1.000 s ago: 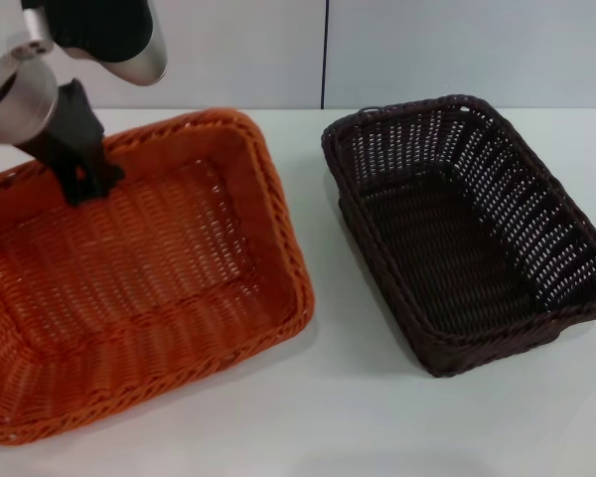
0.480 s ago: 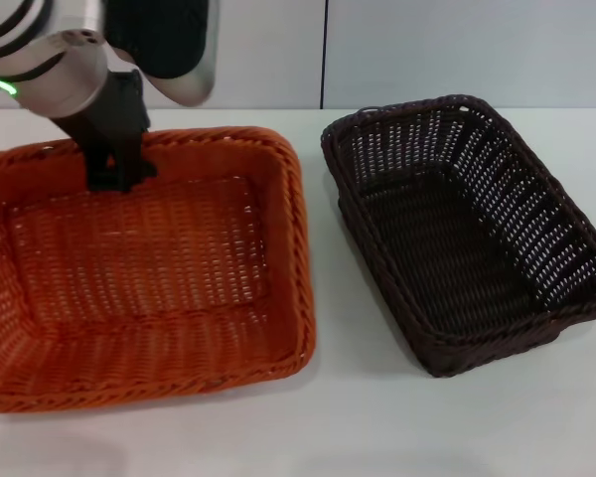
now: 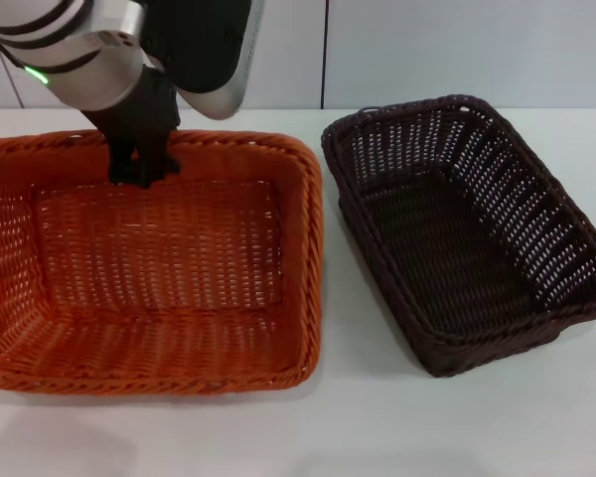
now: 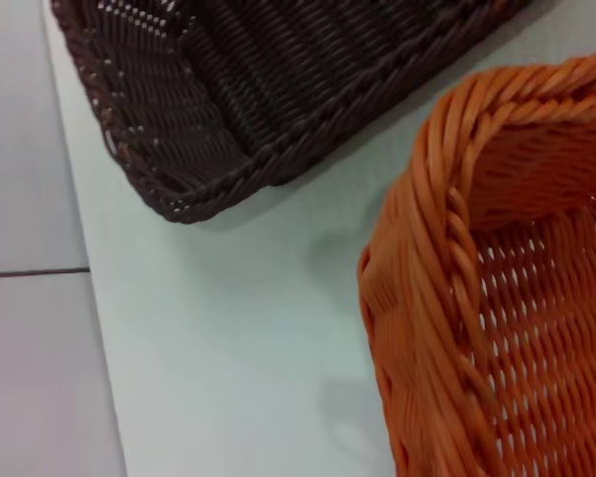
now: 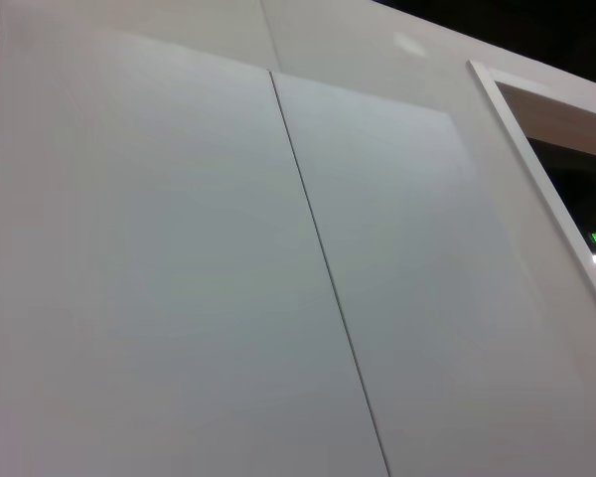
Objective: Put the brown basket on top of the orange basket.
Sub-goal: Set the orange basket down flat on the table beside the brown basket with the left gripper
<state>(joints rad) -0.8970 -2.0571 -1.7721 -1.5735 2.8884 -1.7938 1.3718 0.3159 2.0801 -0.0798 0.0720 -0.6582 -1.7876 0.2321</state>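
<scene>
While the brown basket [image 3: 467,234] just sits on the white table [image 3: 377,427] on the right, all the action is over on the left. The left gripper [image 3: 139,164] is down at the far rim of the orange basket [image 3: 159,263], dark fingers clamped on that braided edge — one finger looks to be inside the wall, the other outside, so it's pinched tight on the rim, barely any gap at all. The orange basket lies pretty square to the table edge, long side running left to right, and its right wall is near the brown one but not touching; there's a strip of bare table between them.

The left wrist view backs that up — orange rim [image 4: 447,298] up close, a corner of the brown basket [image 4: 228,109] farther off, white table [image 4: 238,328] between the two.

The brown basket is angled a bit, upright, nothing in it.

The right gripper isn't visible anywhere; its wrist camera only shows white wall panels [image 5: 228,258].
</scene>
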